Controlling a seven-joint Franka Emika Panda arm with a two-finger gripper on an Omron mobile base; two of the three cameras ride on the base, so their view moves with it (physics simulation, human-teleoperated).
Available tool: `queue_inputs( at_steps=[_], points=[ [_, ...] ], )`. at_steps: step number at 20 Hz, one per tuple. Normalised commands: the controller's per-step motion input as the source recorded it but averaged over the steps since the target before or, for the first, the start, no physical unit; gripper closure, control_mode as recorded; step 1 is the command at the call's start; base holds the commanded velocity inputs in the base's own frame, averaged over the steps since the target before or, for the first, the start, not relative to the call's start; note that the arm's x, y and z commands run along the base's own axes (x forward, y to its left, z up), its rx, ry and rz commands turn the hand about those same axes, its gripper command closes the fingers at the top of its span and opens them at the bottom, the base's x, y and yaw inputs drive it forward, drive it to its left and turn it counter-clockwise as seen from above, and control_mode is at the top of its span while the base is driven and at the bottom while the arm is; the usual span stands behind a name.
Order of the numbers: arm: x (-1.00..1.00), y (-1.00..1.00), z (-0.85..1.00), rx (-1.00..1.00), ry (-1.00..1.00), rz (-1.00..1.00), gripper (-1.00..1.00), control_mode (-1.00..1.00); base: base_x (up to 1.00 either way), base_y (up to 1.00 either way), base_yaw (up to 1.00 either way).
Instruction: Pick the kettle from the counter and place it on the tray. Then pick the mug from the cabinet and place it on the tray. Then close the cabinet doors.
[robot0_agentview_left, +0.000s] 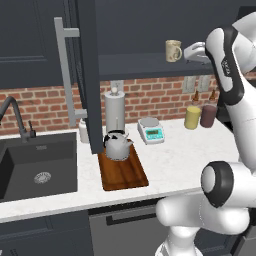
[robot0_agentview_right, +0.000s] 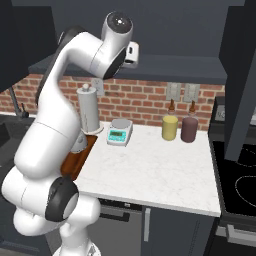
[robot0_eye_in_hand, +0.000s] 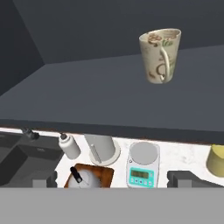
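My pincer stands released, holding nothing, raised at the front edge of the cabinet shelf. Below me on the counter, the kettle sits on the tray's far end, a scale at its 2 o'clock. Beyond my fingertips, the mug stands on the shelf at 1 o'clock, handle facing me.

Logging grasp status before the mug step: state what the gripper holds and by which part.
Nothing is held. The gripper is open, apart from the mug, which stands on the cabinet shelf. The kettle sits on the tray.
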Motion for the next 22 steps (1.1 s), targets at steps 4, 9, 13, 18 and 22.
queue_inputs(
  at_steps=[4,9,13,18,22],
  points=[
    [0.24,0.0,-0.05,0.0,0.0,0.03,-1.0,-1.0,0.0,0.0,0.0],
    [0.2,-0.06,0.0,0.0,0.0,0.04,-1.0,-1.0,0.0,0.0,0.0],
    [0.19,-0.15,0.0,0.01,0.0,0.03,-1.0,-1.0,0.0,0.0,0.0],
    [0.19,-0.08,-0.01,0.0,0.0,0.03,-1.0,-1.0,0.0,0.0,0.0],
    [0.22,-0.01,-0.05,0.0,0.0,0.02,-1.0,-1.0,0.0,0.0,0.0]
  ],
)
